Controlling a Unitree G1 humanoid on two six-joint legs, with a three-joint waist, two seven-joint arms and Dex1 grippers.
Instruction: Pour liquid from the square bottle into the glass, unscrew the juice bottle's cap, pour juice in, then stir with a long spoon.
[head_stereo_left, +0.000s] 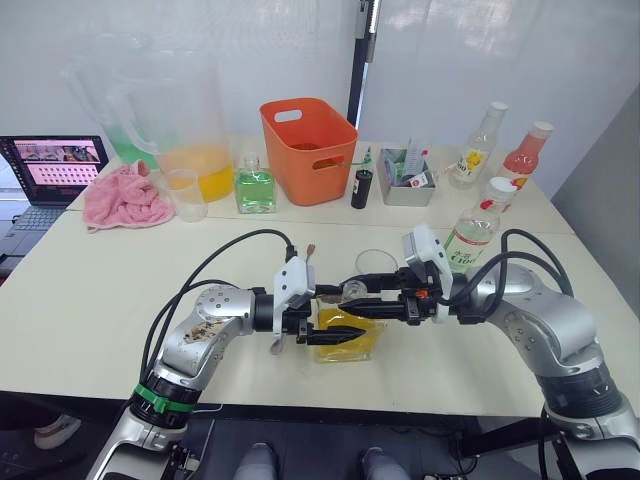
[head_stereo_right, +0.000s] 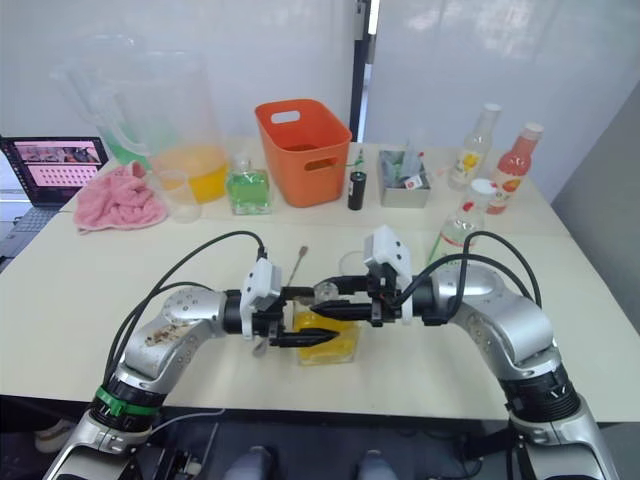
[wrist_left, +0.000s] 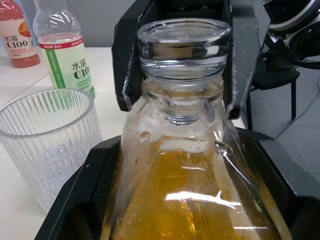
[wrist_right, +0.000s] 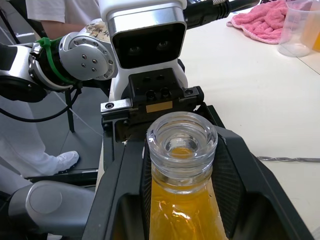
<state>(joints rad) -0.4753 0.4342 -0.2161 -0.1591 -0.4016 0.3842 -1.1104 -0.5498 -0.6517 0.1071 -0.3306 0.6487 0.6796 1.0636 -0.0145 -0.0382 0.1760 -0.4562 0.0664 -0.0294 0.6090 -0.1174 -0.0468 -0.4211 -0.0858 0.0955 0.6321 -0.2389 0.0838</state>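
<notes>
Left eye view: at lower centre, the left gripper (head_stereo_left: 345, 337) clamps the square bottle (head_stereo_left: 347, 338) of orange liquid, while the right gripper (head_stereo_left: 352, 293) closes on its glass stopper (head_stereo_left: 352, 291). Left wrist view: the glass (wrist_left: 47, 145) stands at the left edge, the juice bottle (wrist_left: 63, 52) in the upper left.

A square bottle (head_stereo_left: 345, 335) of orange liquid is gripped from both sides by the left gripper (head_stereo_left: 335, 336) and the right gripper (head_stereo_left: 358, 292), near the glass (head_stereo_left: 375, 266).

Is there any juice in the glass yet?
No. The glass beside the square bottle looks clear and empty.
</notes>
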